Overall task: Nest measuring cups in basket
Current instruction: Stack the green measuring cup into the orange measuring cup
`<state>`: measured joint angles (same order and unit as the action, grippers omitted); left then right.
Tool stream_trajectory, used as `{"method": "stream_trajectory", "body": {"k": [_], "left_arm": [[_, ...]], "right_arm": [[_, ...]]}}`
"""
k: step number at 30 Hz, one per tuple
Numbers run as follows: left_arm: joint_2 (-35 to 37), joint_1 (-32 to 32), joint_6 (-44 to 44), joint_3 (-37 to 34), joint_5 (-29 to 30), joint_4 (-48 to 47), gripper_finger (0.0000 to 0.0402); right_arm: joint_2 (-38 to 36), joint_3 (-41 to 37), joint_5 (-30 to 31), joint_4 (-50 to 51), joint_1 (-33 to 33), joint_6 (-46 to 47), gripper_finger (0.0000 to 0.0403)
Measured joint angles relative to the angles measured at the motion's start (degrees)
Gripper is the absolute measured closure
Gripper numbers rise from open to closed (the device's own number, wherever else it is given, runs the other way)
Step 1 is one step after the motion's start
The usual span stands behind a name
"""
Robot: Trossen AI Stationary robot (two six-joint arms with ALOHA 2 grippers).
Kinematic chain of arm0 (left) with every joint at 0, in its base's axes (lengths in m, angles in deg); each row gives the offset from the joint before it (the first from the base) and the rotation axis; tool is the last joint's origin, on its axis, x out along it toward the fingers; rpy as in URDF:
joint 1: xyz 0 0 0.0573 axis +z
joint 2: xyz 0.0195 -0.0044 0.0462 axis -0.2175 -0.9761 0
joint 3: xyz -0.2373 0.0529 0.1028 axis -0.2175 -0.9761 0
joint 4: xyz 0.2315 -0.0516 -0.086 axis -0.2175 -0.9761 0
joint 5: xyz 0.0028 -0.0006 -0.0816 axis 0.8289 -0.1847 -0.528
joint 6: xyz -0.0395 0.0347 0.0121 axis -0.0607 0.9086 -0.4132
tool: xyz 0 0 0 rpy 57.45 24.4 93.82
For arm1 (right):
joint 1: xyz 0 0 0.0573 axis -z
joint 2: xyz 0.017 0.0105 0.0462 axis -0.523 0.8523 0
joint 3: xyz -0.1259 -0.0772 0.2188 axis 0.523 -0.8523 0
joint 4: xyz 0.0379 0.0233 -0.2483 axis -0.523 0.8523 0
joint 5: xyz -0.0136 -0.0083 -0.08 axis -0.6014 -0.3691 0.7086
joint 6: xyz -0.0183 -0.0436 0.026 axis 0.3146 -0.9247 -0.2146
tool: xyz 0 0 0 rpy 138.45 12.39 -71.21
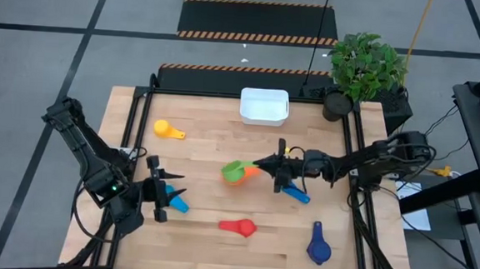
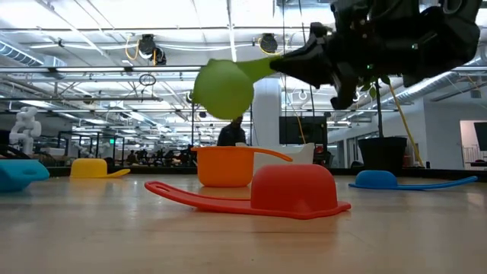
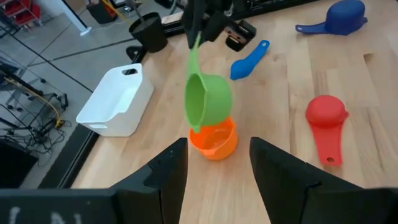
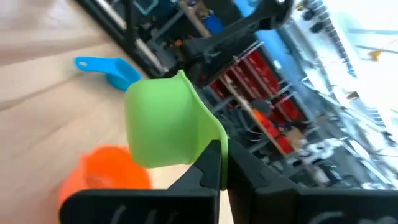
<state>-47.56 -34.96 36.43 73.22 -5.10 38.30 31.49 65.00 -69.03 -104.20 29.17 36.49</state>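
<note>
A: Wooden table (image 1: pixel 219 196); white basket (image 1: pixel 264 105) sat at the far edge, nothing visible in it.
B: Right gripper (image 1: pixel 263 163) pinched the green cup (image 1: pixel 233 172) by its handle, above the orange cup (image 1: pixel 244 174).
A: Probably light, stiff, slick; handle's best.
B: Left gripper (image 1: pixel 169 195) part-open, holding nothing.

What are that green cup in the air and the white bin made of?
Green cup: probably moulded plastic; one even colour with a soft, smooth sheen. White bin: also looks like plastic; smooth walls, rounded corners and a moulded handle slot. Neither shows metal shine or wood grain.

Bright even overhead light, soft shadows; orange cup (image 2: pixel 223 89) blurred, window glare in right wrist view
</note>
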Motion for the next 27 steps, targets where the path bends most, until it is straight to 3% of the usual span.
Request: {"method": "stream_trajectory", "body": {"k": [15, 27], "left_arm": [[0.0, 0.7, 2.4, 0.0, -0.3, 0.2, 0.0227], [0.0, 1.0, 2.4, 0.0, -0.3, 0.4, 0.0227]], "right_arm": [[10.4, 0.5, -1.9, -5.9, 2.9, 1.2, 0.0403], [11.1, 0.5, -1.9, -5.8, 3.2, 4.7, 0.0396]]}}
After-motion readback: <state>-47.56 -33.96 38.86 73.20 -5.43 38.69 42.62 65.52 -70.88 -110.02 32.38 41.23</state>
